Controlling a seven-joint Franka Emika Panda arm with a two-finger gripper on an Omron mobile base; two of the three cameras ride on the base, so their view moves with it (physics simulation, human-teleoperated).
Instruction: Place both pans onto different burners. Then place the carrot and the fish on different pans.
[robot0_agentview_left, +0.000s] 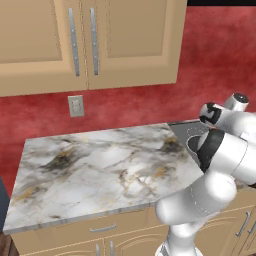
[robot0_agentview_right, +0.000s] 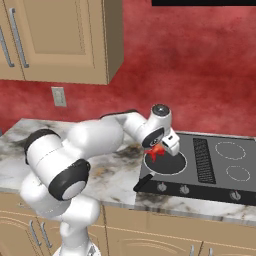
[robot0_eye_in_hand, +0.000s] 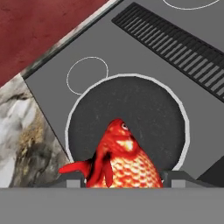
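A: What does the left base view show?
B: A marble counter (robot0_agentview_left: 100, 165) under tan wall cabinets (robot0_agentview_left: 90, 40), against a red wall. The white arm (robot0_agentview_left: 215, 170) rises at the lower right and hides most of the dark cooktop (robot0_agentview_left: 187, 132) at the counter's right end.

A: And the right base view?
B: The arm reaches right, over the cooktop's left side. Its gripper (robot0_agentview_right: 161, 150) hangs just above a dark pan (robot0_agentview_right: 167, 164) sitting on the front left burner, handle pointing toward the front left corner. The red-orange fish (robot0_agentview_right: 156, 151) is pinched at the gripper, above the pan. Two white burner rings (robot0_agentview_right: 230, 150) lie right of the slatted vent (robot0_agentview_right: 202, 160).

A: The hand view?
B: The fish fills the lower centre, clamped between the two finger tips (robot0_eye_in_hand: 72, 180), head pointing at the pan below. A small ring lies beyond the pan.
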